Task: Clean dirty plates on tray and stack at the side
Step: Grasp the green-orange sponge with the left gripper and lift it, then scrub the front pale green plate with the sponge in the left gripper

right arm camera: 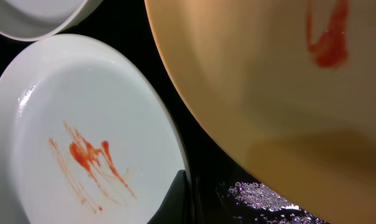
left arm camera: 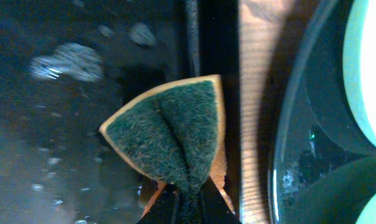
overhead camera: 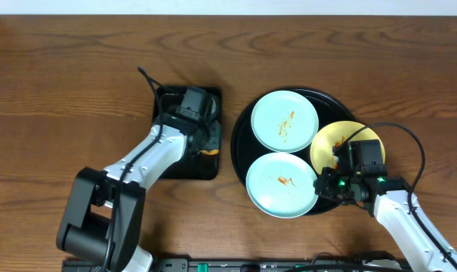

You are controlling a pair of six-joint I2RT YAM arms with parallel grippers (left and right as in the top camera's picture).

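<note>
The round black tray (overhead camera: 245,125) holds three plates. A far mint-blue plate (overhead camera: 285,119) and a near mint-blue plate (overhead camera: 282,183) both carry orange-red smears, and a yellow plate (overhead camera: 341,143) sits at the right. My right gripper (overhead camera: 322,183) is shut by the near plate's right rim. In the right wrist view its fingers (right arm camera: 191,196) sit empty by that rim, beside the smeared plate (right arm camera: 82,124) and the yellow plate (right arm camera: 268,81). My left gripper (overhead camera: 205,147) is shut on a folded green and orange sponge (left arm camera: 169,130), fingertips (left arm camera: 189,193) pinching its lower end.
A smaller rectangular black tray (overhead camera: 168,168) lies left of the round tray, wet with foam (left arm camera: 63,62). A narrow strip of wooden table (left arm camera: 256,93) separates the two trays. The round tray's rim (left arm camera: 281,155) shows at the right of the left wrist view.
</note>
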